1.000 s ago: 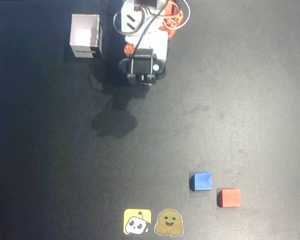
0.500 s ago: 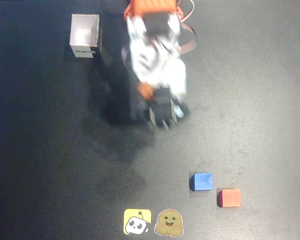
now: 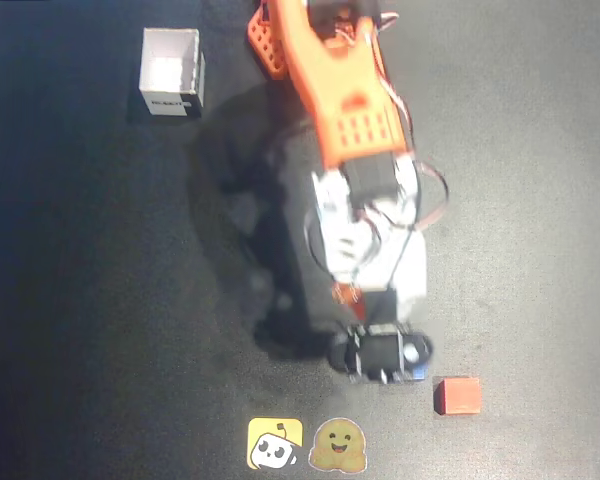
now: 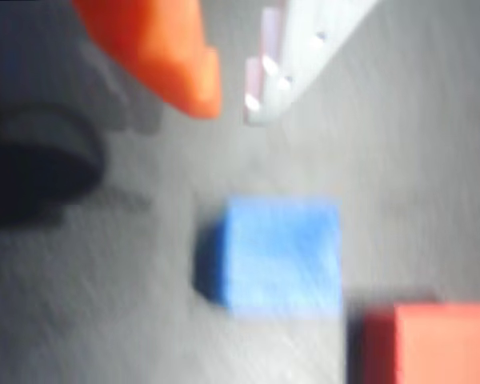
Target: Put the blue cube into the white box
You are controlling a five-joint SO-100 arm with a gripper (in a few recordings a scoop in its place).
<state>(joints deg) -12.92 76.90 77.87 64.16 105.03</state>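
The black table (image 3: 90, 300) carries everything, and the orange-and-white arm (image 3: 345, 110) stretches across it from 12 o'clock down toward 6 o'clock in the overhead view, ending in the gripper (image 3: 380, 358) low over the spot where the blue cube (image 4: 276, 254) sits. From above the cube is almost wholly covered by the gripper head; a sliver of blue shows at its right edge. The wrist view, though blurred, shows it plainly: it lies on the table below the orange finger (image 4: 164, 52) and the white finger (image 4: 300, 56), apart from both and not between them. The fingertips are almost shut and grip nothing; the gap is much narrower than the cube. The white box (image 3: 170, 72) stands far off at 10 o'clock, open top up, dark label on its near wall. The red cube (image 3: 458, 395) lies just beside the blue one, at its 4 o'clock in the wrist view, close to touching. The step in hand looks like the approach to grasp. To do it well, I judge the jaws should open wider than the cube, centre over it, and close on the pair of faces clear of the red cube, so no finger wedges between them or nudges the neighbour. Two stickers (image 3: 308, 443) lie at 6 o'clock.
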